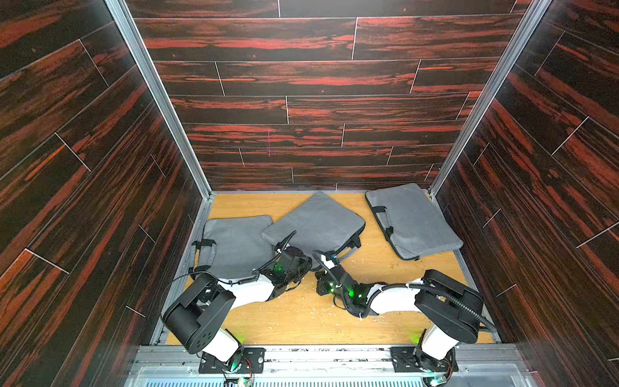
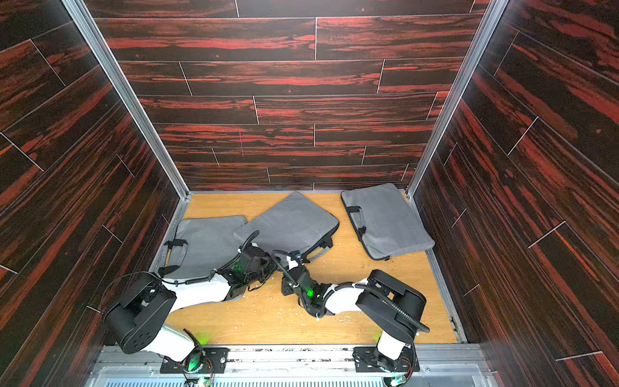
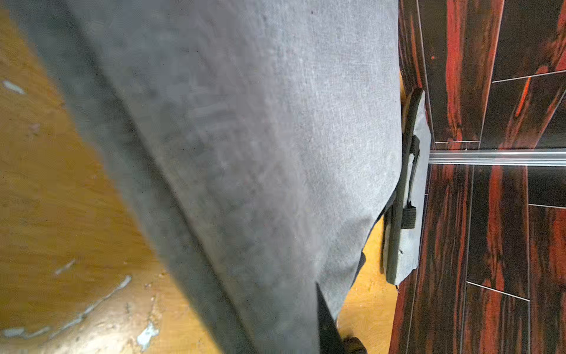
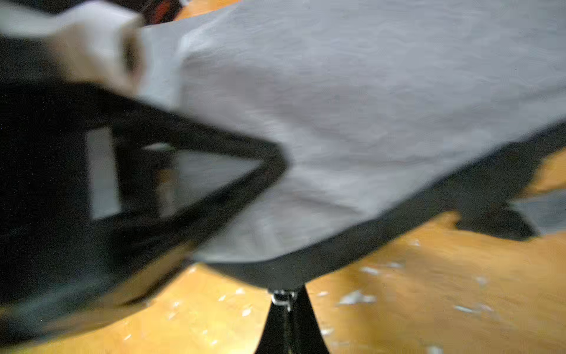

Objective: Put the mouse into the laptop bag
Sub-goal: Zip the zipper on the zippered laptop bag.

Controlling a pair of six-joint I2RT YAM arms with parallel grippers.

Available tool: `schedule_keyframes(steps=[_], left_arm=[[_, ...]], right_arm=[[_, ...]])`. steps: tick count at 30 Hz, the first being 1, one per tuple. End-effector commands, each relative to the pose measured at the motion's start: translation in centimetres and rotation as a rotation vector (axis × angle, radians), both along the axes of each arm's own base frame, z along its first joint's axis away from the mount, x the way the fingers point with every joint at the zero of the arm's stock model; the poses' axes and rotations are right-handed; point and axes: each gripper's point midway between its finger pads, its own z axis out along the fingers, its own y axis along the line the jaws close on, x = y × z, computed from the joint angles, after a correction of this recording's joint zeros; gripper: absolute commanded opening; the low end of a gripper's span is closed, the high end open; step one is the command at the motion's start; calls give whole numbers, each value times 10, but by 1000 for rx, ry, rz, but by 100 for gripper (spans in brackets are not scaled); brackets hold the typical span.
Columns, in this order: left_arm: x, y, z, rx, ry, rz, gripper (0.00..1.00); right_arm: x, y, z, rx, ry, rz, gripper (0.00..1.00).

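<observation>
- Here, your right claw [image 4: 289, 302] is pinched shut on the zip pull [image 4: 282, 296] at the near edge of the middle laptop bag [image 1: 315, 221].
- Your left claw [image 1: 306, 264] is at the same bag's near corner; it is nearly shut.
- Where the mouse lies you cannot tell.

Three walls close in the workspace in both top views: a back wall [image 1: 318, 83] and two side walls, one on the left [image 1: 67, 167] and one on the right [image 1: 552, 150]. All are clad in dark planks streaked with red grain and split by thin pale seams. Bare aluminium posts [image 1: 155, 90] stand in the two back corners. The bench [image 1: 301, 318] is light, honey-coloured wood, worn, with pale flecks [image 1: 315, 310] scattered over its front half. A metal rail [image 1: 335, 355] runs along the front edge, with a ribbed grille [image 1: 301, 383] beyond it. Soft light gives the planks a dull sheen.
</observation>
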Motion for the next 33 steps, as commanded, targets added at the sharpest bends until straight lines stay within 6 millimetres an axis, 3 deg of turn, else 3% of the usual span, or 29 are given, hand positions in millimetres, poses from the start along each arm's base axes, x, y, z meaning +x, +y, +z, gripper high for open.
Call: schedule_keyframes(steps=[1,7,15,26,33], left_arm=[[11,-3,34,-27,-91,1,0],[6,5,45,-16,-118,8,0],[1,16,59,15,-158,6,0],[2,88,73,103,-199,164,0],[7,111,76,167,-192,187,0]], right_arm=[[13,-49,-33,-91,83,-160,0],[34,-94,-41,-109,126,-301,0],[52,-135,-40,-118,142,-411,0],[61,-187,-45,-146,165,-546,0],[56,-201,-46,-167,165,-580,0]])
